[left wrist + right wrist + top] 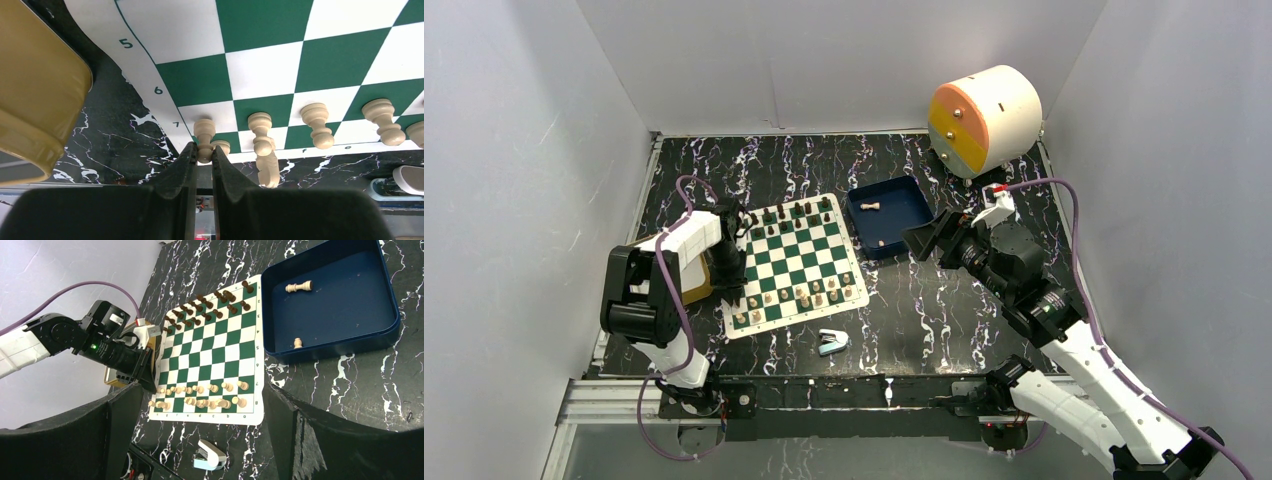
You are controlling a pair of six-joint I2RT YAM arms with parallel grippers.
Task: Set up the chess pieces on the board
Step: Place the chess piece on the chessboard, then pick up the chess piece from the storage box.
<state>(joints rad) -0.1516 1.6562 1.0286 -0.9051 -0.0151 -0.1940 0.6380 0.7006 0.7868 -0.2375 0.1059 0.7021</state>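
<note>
Left gripper point(204, 153) is down at the near-left corner of the board point(800, 262), nearly closed. We read it as clenched on the head of a tan pawn point(204, 134) on row 7, leftmost file. Head is partly hidden between the fingertips, so we can't see the contact itself.

Right gripper point(924, 242) is wide open and holds nothing. It hovers over the table just near and right of the blue tray point(910, 226).

Board lies mid-table, slightly rotated. Dark pieces point(795, 214) fill the two far rows, tan pieces point(796, 296) the two near rows. In the left wrist view one tan piece point(269, 169) in the nearest row has its top showing past the board edge.

Two tan pieces are in the tray: a tall piece point(299, 287) lying on its side at the far end and a small piece point(298, 343) by the near wall.

Blue stapler point(832, 342) sits on the table near the board. Tan container point(42, 85) is just left of the board, beside the left arm. Orange-faced cylinder point(984, 118) is far right.
</note>
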